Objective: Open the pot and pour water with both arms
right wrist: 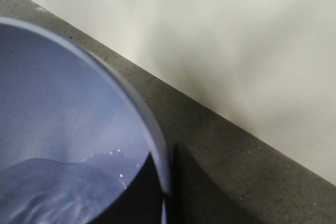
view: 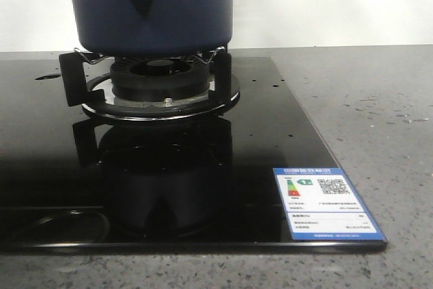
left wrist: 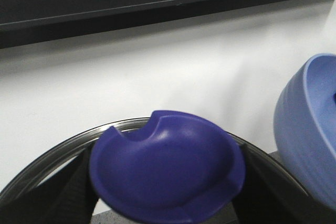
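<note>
You see a glossy black glass cooktop set in a speckled grey stone counter, a white wall behind. The large matte navy-blue round pot rests on the black supports above the burner ring, its tapered handle stub with the round hole facing you. Your left gripper's view shows a purple-blue lid knob between its fingers, the metal-rimmed lid beyond it, a lighter blue bowl beside; you cannot tell either gripper's state.
</note>
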`<state>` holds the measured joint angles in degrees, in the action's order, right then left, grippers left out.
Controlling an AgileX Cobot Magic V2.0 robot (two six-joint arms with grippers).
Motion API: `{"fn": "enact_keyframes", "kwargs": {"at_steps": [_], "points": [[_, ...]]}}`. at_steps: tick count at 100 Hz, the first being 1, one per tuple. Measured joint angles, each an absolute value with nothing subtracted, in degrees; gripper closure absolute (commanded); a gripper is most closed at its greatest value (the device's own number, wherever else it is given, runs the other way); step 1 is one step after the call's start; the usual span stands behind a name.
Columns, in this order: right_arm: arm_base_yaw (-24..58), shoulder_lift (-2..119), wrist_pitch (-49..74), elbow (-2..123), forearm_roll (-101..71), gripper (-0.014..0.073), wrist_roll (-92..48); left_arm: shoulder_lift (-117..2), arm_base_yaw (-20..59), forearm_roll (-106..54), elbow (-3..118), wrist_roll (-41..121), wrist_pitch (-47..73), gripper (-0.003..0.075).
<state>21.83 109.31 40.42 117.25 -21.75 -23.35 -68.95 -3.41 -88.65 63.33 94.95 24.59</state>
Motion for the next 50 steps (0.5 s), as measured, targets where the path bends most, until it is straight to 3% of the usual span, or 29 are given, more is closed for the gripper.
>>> {"fn": "enact_keyframes", "kwargs": {"at_steps": [50], "points": [[26.5, 97.3, 9.8, 92.3, -22.3, 0.0634, -28.9, -68.9, -3.4, -88.6, 63.3, 95.0, 24.6, 0.0282]]}}
